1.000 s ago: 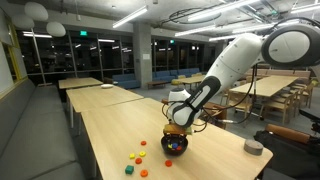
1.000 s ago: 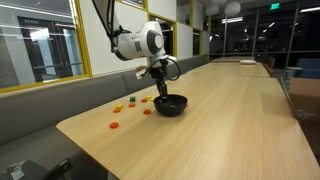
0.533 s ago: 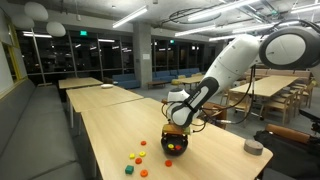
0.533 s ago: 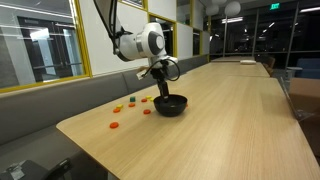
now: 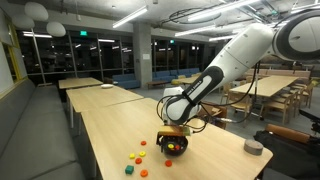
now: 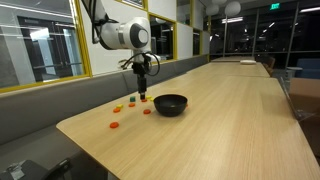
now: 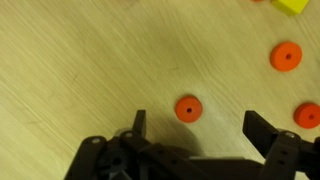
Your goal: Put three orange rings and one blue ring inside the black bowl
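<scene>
The gripper (image 6: 143, 96) is hanging just beside the black bowl (image 6: 170, 109), off its rim on the side where the loose rings are lying, and it is pointing straight down at the table (image 6: 225, 125). That suits pieces that are lying flat. Its jaws are standing spread wide and are holding nothing. In the wrist view the two fingers (image 7: 140, 122) are straddling one orange ring (image 7: 187, 108), which is lying flat on the wood between them and touching neither. So the tool is probably lining up over this ring in order to come down and close on it. Two more orange rings (image 7: 286, 56) are lying a little farther out from the bowl than the framed one, apart from each other, with a yellow piece (image 7: 292, 6) beyond them. That leaves room for the fingers to drop around the chosen ring without knocking its neighbours. In an exterior view the bowl (image 5: 178, 152) is already showing small coloured pieces inside, though they are too small to count or to sort by colour. The blue ring is too small to pick out in any view, inside the bowl or beside it. With the bowl so near the scattered rings, each carry is likely to be short.
</scene>
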You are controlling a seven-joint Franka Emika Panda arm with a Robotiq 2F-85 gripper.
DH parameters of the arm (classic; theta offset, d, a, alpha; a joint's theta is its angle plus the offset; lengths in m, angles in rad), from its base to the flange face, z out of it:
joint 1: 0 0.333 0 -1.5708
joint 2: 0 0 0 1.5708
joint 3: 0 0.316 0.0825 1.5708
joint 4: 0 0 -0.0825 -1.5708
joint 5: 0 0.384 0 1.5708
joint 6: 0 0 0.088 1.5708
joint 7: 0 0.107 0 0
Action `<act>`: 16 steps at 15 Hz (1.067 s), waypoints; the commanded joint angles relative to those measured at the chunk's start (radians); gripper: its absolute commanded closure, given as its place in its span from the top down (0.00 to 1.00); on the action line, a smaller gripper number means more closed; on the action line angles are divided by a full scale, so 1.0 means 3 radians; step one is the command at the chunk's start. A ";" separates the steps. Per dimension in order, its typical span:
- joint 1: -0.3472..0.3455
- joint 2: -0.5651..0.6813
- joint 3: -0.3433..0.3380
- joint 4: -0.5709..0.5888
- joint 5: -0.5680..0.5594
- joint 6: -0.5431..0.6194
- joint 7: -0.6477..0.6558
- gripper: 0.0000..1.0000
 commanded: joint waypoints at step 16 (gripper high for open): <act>0.0068 0.0342 0.0110 0.0012 0.0240 0.0152 -0.0023 1.00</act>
